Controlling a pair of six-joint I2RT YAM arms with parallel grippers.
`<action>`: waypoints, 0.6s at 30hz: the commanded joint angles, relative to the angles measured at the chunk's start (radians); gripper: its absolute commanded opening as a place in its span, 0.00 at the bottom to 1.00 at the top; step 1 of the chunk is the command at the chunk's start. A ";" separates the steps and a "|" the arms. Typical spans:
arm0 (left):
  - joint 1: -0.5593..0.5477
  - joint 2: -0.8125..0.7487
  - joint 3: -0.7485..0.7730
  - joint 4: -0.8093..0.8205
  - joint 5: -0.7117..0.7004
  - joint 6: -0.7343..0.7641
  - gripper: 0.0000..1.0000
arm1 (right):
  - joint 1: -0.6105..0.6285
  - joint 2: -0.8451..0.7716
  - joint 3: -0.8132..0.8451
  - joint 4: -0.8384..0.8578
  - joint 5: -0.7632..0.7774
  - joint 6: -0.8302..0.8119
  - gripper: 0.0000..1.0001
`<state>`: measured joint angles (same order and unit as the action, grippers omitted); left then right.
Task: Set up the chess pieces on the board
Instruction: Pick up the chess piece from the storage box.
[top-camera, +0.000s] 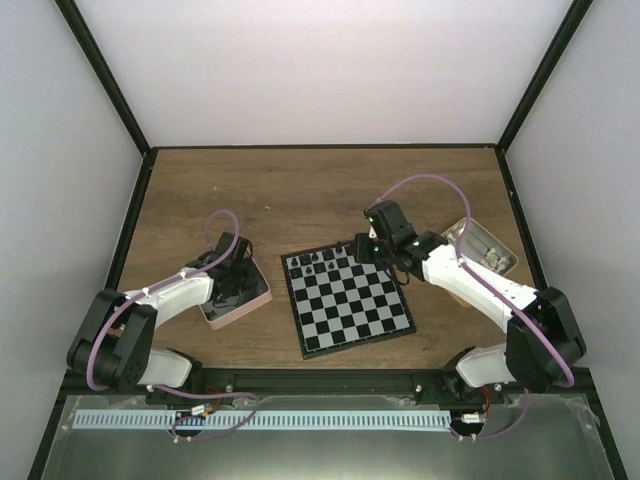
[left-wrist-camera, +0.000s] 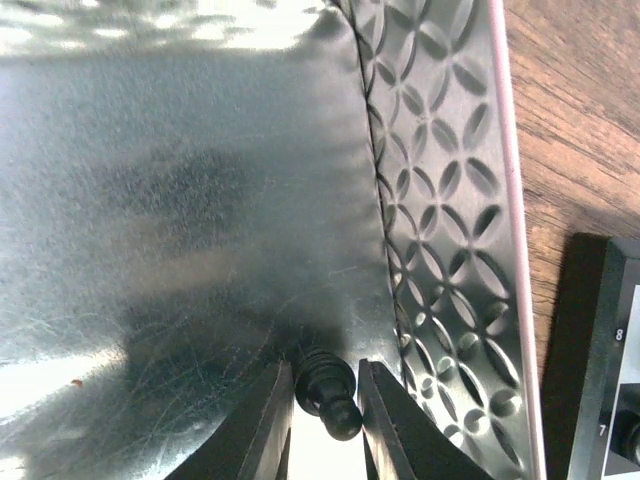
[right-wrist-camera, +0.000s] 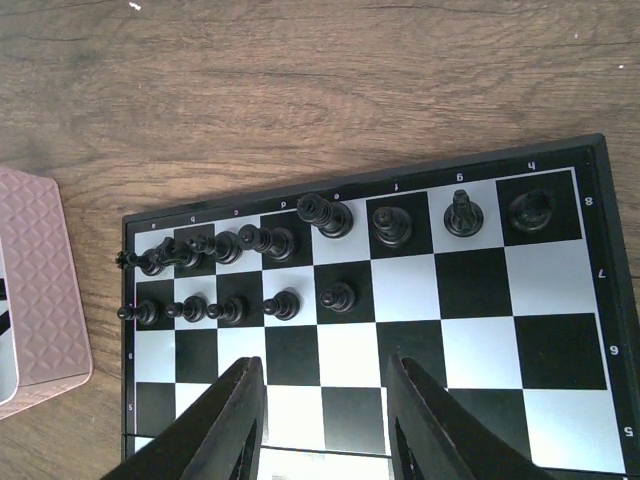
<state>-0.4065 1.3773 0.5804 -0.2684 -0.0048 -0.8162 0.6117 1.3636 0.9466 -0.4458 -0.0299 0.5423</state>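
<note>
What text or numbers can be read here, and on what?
"8", "7", "6", "5": side border of the board, right wrist view.
"8", "7": same border, left wrist view.
Letters along its top border: "a" to "h", upside down, right wrist view.
Top view: nothing legible.

Your left arm (top-camera: 175, 290) reaches forward, wrist tipped down, left fingers (left-wrist-camera: 272, 420) closing around a black pawn (left-wrist-camera: 330, 392). Your right arm (top-camera: 470, 285) stretches forward and inward, wrist angled down, right fingers (right-wrist-camera: 235, 420) parted, holding nothing.
</note>
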 joint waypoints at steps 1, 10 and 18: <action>0.006 0.010 0.043 -0.038 -0.044 0.013 0.19 | -0.004 0.006 -0.005 0.015 -0.008 0.012 0.36; 0.005 0.019 0.079 -0.074 -0.067 0.038 0.14 | -0.004 0.010 -0.012 0.022 -0.011 0.012 0.35; 0.005 0.043 0.083 -0.089 -0.038 0.045 0.15 | -0.003 0.005 -0.015 0.027 -0.004 0.009 0.35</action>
<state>-0.4057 1.4078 0.6460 -0.3389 -0.0486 -0.7872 0.6117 1.3670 0.9325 -0.4362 -0.0406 0.5438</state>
